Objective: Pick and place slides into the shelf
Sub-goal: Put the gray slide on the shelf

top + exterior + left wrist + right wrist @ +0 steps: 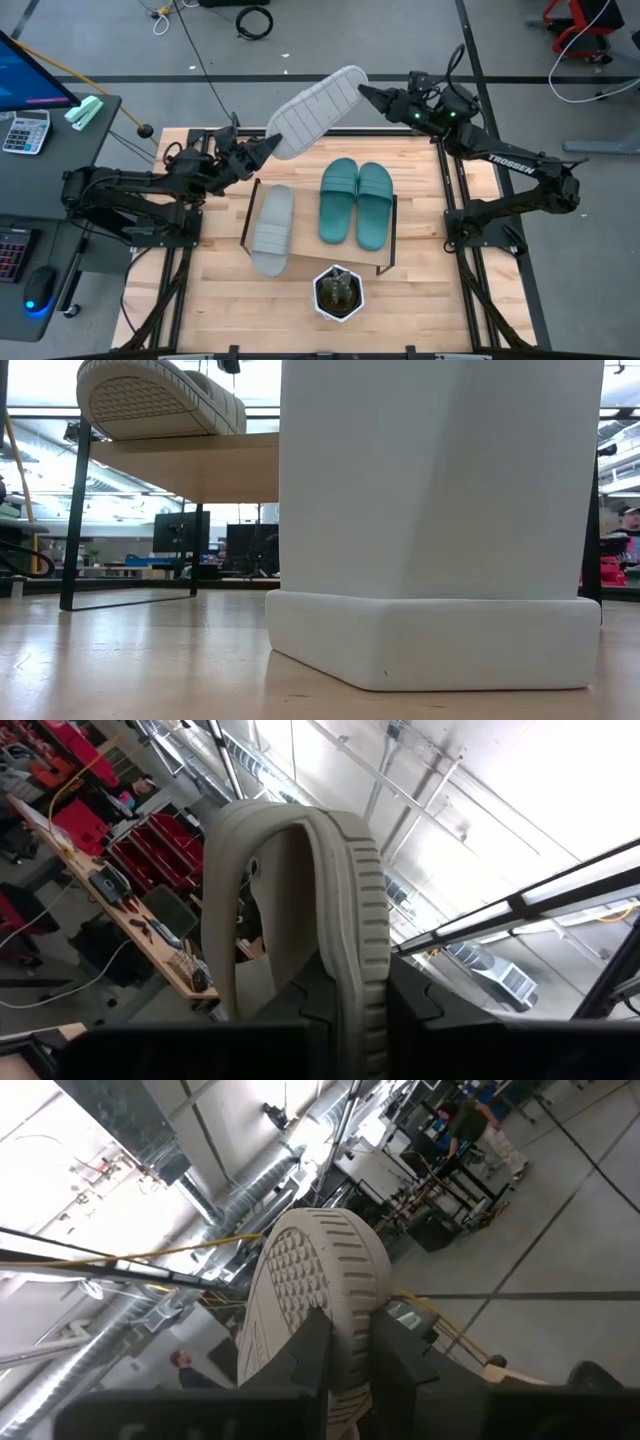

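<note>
A light grey slide [316, 110] is held in the air above the 12 o'clock edge of the wooden worktop [220, 310], ridged sole up in the high view, with one arm at each end. The left tool [268, 146] pinches the end of this slide nearest 8 o'clock; in the left wrist view the dark fingers [300, 1005] press against the foam of the slide [300, 920] on both sides. The right tool [366, 94] pinches the opposite end, toward 2 o'clock; in the right wrist view its fingers [305, 1350] clamp the patterned sole of the slide [320, 1270]. The shelf [385, 255] stands at the worktop's centre. On its board lies the teal-green pair of slides [355, 202], side by side and touching, toes toward 12 o'clock. The second light grey slide [272, 228] rests at the shelf's 9 o'clock end, apart from the teal pair. In the low view this grey slide [150, 400] sits on the shelf board [190, 465] above the black frame leg [75, 520]. A white hexagonal planter [338, 293] holding a green plant stands on the worktop at 6 o'clock of the shelf; its white wall [440, 510] fills much of the low view.
</note>
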